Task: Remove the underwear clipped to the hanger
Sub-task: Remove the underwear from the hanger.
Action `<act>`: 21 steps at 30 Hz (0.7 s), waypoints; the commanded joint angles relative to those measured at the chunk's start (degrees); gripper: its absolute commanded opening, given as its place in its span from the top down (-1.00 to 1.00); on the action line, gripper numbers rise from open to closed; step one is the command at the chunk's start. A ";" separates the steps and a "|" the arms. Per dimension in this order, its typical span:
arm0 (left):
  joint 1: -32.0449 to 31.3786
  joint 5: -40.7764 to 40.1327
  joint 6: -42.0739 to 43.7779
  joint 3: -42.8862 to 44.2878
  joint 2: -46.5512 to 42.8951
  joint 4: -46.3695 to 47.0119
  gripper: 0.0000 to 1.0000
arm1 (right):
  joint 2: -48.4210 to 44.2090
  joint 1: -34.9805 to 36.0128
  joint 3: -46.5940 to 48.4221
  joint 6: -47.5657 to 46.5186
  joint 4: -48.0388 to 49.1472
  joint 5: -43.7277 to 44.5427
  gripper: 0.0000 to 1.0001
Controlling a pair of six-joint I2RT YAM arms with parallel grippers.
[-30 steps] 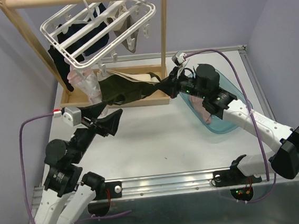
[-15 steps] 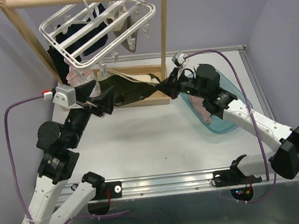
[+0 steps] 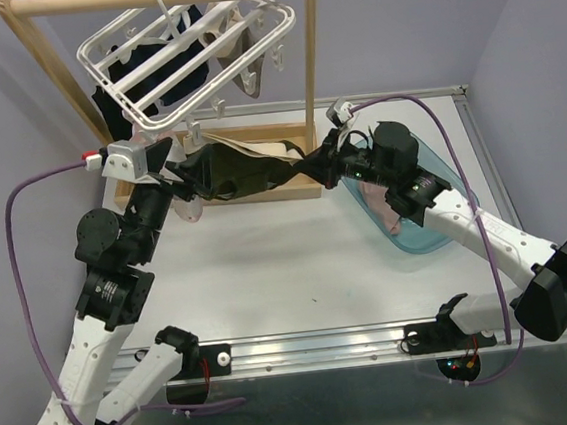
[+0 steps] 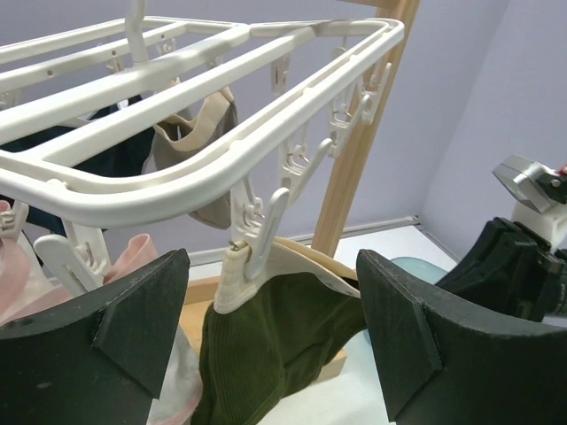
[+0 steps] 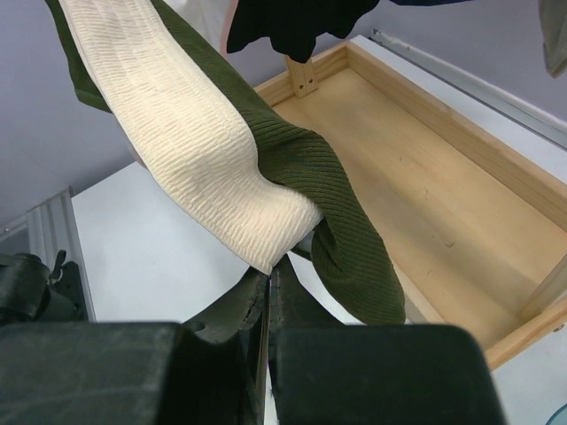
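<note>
My right gripper [image 5: 268, 283] is clamped shut on the loose end of the olive underwear [image 5: 345, 221], pinching it where the cream waistband folds over. It holds that end out to one side of the hanger [image 3: 285, 16], below its level. I judge the point of this is tension: the cloth runs in a stretched band up to the single clip [image 4: 252, 235] hanging from the hanger's rim, which still pins its other corner. That steadies the clip for my other tool. My left gripper [image 4: 270, 319] is spread wide and holds nothing, just under the hanger's rim, with one finger on either side of the clip and the olive cloth below it. From there I can close on the cloth or squeeze the clip. Other pieces hang clipped farther in under the hanger, dark, grey and pink. The risk, as I see it, is the hanger swinging on its hook when I pull.
</note>
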 commanded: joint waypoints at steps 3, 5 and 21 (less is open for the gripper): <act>5.37 5.53 -1.03 2.44 2.09 5.04 -0.74 | -2.30 -0.55 -1.39 -0.64 4.12 -1.23 0.99; 10.10 10.78 -2.44 2.61 2.71 5.31 -0.73 | -2.39 -0.73 -1.48 -0.73 4.12 -1.40 0.99; 19.71 31.30 -9.48 1.91 6.05 13.39 -0.65 | -2.21 -0.90 -1.48 -0.73 4.21 -2.72 0.99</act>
